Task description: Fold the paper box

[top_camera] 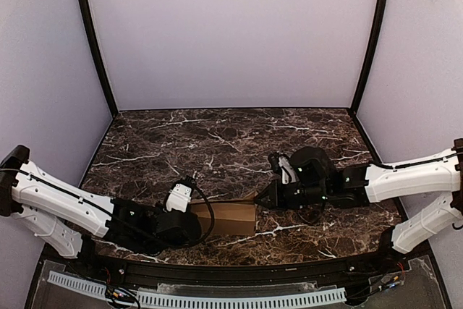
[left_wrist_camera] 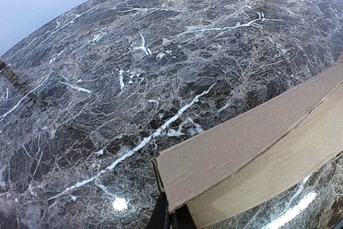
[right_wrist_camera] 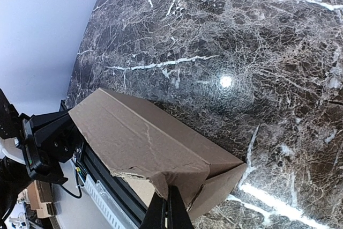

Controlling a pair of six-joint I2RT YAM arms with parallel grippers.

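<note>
The paper box (top_camera: 230, 218) is a brown cardboard carton, partly formed, lying near the table's front edge between the two arms. My left gripper (top_camera: 194, 216) is shut on the box's left end; in the left wrist view (left_wrist_camera: 172, 217) its dark fingers pinch the corner of the cardboard (left_wrist_camera: 252, 154). My right gripper (top_camera: 265, 199) is shut on the box's right end; in the right wrist view (right_wrist_camera: 167, 212) its fingers clamp a crumpled, torn flap edge of the box (right_wrist_camera: 139, 138), whose top panel shows creases.
The dark marble table (top_camera: 217, 142) stretches behind the box. A black rail and white perforated strip (top_camera: 195, 298) run along the near edge. Purple walls with black corner posts enclose the back and sides.
</note>
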